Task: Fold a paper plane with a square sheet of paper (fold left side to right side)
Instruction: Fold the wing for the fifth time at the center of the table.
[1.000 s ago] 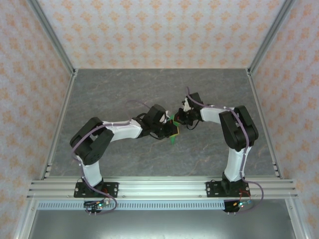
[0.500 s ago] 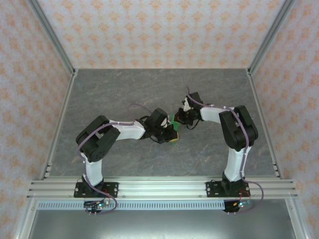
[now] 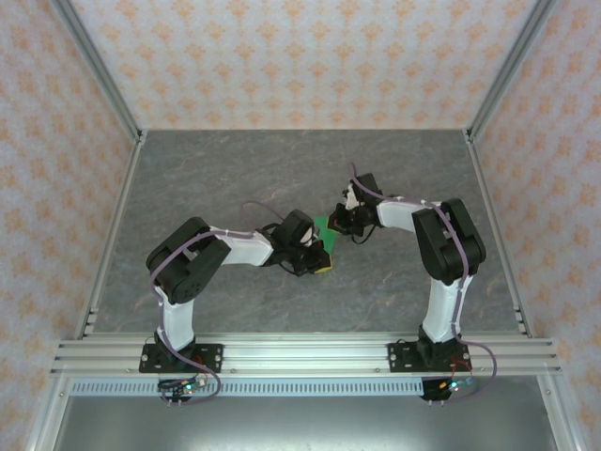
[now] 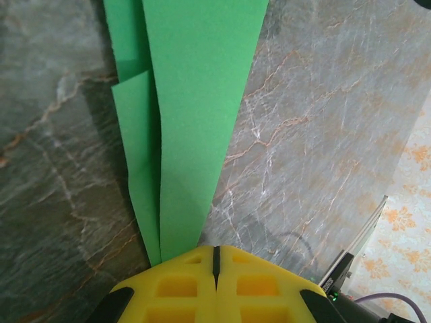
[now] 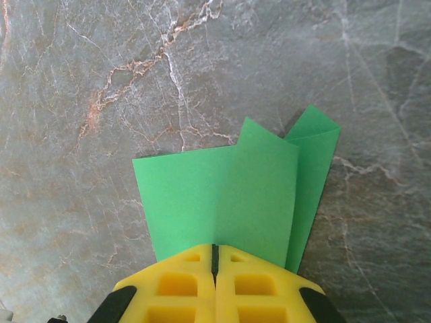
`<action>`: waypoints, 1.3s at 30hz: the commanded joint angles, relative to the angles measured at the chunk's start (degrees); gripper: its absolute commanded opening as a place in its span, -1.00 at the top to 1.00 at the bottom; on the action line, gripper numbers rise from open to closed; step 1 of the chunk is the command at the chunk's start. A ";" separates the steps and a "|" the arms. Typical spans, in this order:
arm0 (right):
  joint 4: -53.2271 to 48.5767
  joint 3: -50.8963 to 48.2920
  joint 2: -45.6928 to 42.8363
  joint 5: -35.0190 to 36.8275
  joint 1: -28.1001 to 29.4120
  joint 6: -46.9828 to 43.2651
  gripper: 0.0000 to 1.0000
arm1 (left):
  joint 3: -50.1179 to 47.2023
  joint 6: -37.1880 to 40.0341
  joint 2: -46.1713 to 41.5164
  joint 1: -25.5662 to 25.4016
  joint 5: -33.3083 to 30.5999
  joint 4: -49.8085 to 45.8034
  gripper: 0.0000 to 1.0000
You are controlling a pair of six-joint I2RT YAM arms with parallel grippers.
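Top external: green paper (image 3: 322, 225) mid table (image 3: 216, 178), mostly hidden btw left gripper (image 3: 321, 259) & right gripper (image 3: 338, 224). Left wrist: long tapering layered strip, narrow end pinched, jaws fully closed. Right wrist: wide end, folded flaps, jaws closed on it.

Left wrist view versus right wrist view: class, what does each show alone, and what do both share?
Left wrist: the paper as a long narrow strip tapering into the left gripper, with patterned wall at right. Right wrist: a broad paper end with a pointed flap, held by the right gripper. Shared: yellow fingers shut on green paper over the grey marbled table.
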 commanded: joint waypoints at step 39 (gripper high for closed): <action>-6.80 1.95 5.16 6.61 -0.07 -0.81 1.00 | -9.30 -1.87 -2.12 -3.94 -0.57 -1.69 1.00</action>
